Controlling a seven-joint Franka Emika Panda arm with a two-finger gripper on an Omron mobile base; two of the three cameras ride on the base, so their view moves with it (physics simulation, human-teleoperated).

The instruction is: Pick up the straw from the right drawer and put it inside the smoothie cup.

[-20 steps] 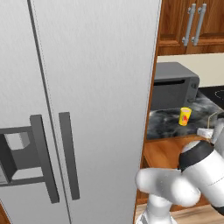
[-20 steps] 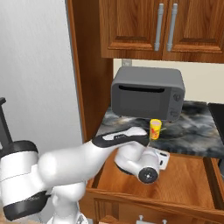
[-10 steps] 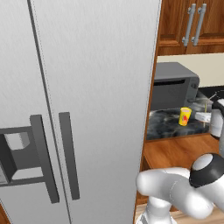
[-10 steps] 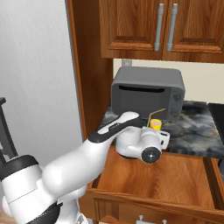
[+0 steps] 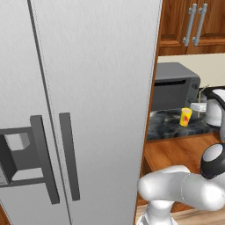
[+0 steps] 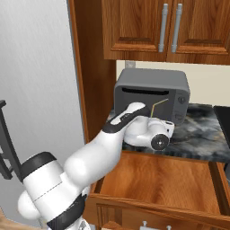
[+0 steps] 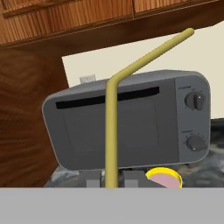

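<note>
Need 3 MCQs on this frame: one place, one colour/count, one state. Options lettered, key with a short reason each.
1. Where does the smoothie cup stand?
A. on the dark counter in front of the microwave
B. inside the open drawer
C. on top of the microwave

2. How many round knobs does the microwave have on its right side?
A. one
B. two
C. four

3. What state is the straw in?
A. lying flat in the drawer
B. standing inside the cup
C. pinched in the gripper, above the counter

Key: 1 A, the left base view shows the yellow cup on the counter by the microwave. 2 B, the hand view shows two knobs, one above the other. 3 C, the hand view shows the straw rising from between the fingertips, with the cup's rim just beside it.
</note>
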